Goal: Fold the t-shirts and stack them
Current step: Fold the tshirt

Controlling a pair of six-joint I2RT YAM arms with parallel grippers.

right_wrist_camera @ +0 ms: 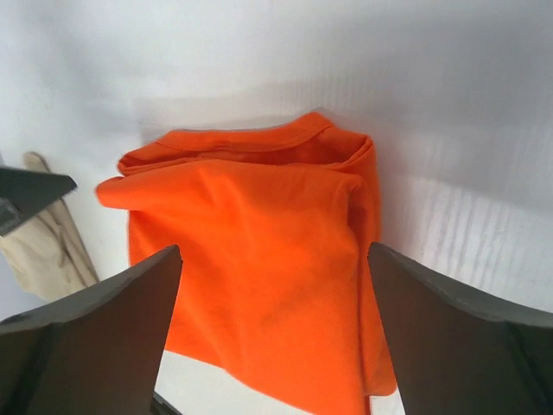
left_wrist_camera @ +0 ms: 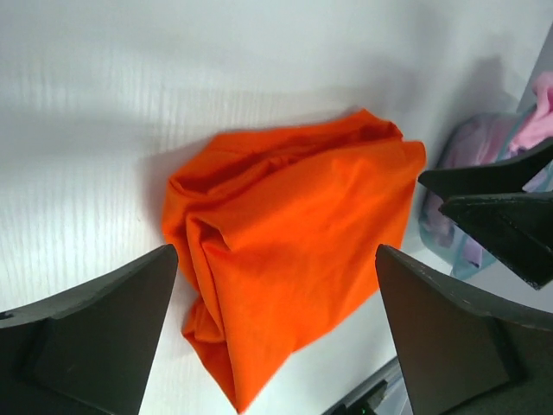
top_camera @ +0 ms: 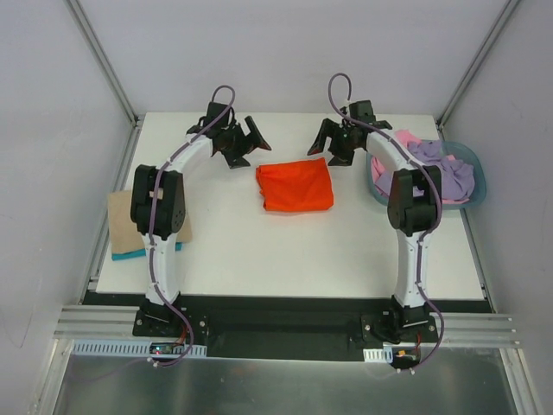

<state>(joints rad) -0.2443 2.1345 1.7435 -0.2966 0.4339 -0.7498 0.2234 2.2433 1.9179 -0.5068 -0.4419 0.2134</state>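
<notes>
At the left edge of the flat white table lies a folded tan cloth on top of a folded teal cloth, of which only a strip shows along the near side. Both are partly hidden by the left arm, white with black joints, which curves up and inward over the table. The left jaws hang above the far half of the table, just left of and beyond the folded shirt. They are spread wide and hold nothing. In the left wrist view bare table and orange cloth show between them.

The bright orange t-shirt lies near the middle of the table, between the two arms. It is folded into a rough rectangle, its edges uneven and some loose folds bunched at one end. Neither arm touches it.

The right jaws hang just right of and beyond the shirt, facing the left jaws. They too are spread apart and empty, with the orange cloth lying below the gap in the right wrist view. The right arm bends back toward the near edge.

At the far right corner stands a blue-grey plastic basin. Inside it lie a crumpled pink t-shirt on the left and a crumpled lilac-purple t-shirt on the right, touching each other, the pink one partly hidden behind the right arm.
</notes>
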